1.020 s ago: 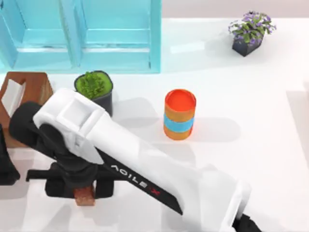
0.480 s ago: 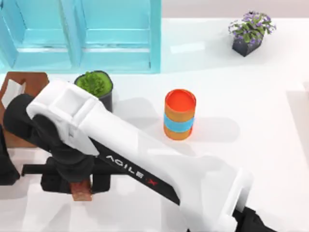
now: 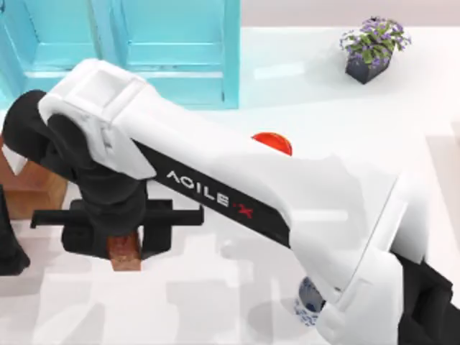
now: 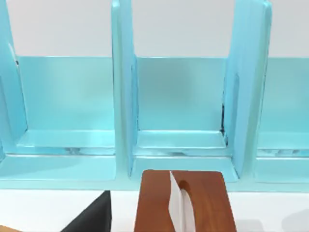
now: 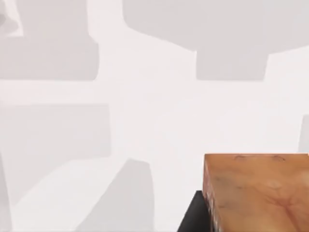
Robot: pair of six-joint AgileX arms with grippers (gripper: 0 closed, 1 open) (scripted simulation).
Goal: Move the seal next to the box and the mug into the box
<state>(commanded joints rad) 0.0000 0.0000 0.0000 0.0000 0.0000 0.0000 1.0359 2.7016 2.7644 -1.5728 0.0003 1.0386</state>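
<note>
seal (image 3: pixel 126 252): lower left of the top view, clamped in the right gripper (image 3: pixel 123 241), held above the table.
tissue box (image 3: pixel 25 188): up-left of the seal, near, apart.
mug (image 3: pixel 309 302): lower right, under the right arm.

orange cylinder (image 3: pixel 273 141) mostly hidden under right arm | mug (image 3: pixel 309 302) partly covered | tissue box (image 3: pixel 25 183) partly covered

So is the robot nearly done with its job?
Not yet. The right gripper holds the seal at the table's left, near the box, but hasn't set it down. The mug sits at the table's front, outside the box. The left arm is parked at the left edge.
</note>
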